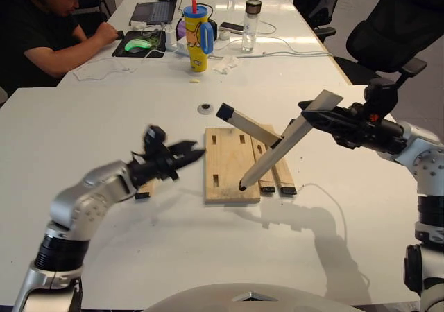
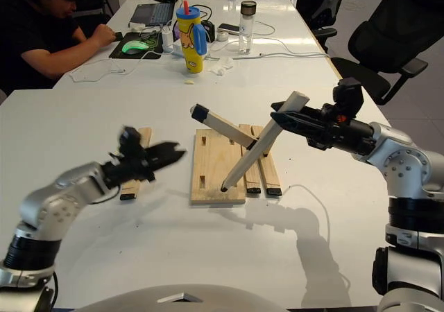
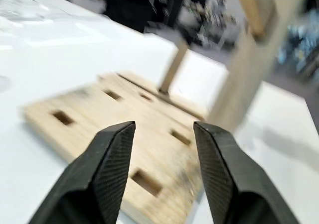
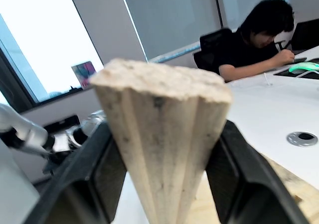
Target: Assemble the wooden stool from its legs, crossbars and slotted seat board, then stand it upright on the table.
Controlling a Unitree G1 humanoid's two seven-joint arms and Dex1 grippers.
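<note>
The seat board [image 1: 229,161] lies flat at the middle of the white table [image 1: 104,125], its slots facing up; the right claw [image 1: 310,114] is pinching a leg [image 1: 290,137] near its upper end and holds it tilted over the board's right part, one finger [image 4: 102,174] pressed on each side of the wood; the leg's dark-tipped lower end is down at the board's near right corner, though whether it touches the surface is hard to make out; a crossbar [image 1: 244,123] with a dark cap slants from above the board's far edge to meet the leg partway along, and the joint itself is too small to judge; two spare legs [image 1: 275,175] lie flat side by side just beside the board's right edge, partly hidden behind the tilted leg; the left claw [image 1: 193,151] hangs just beside the board's left edge with its fingers [image 3: 107,159] spread and nothing between them; a loose stick [image 2: 129,187] lies on the table under that arm, its middle covered by the claw.
</note>
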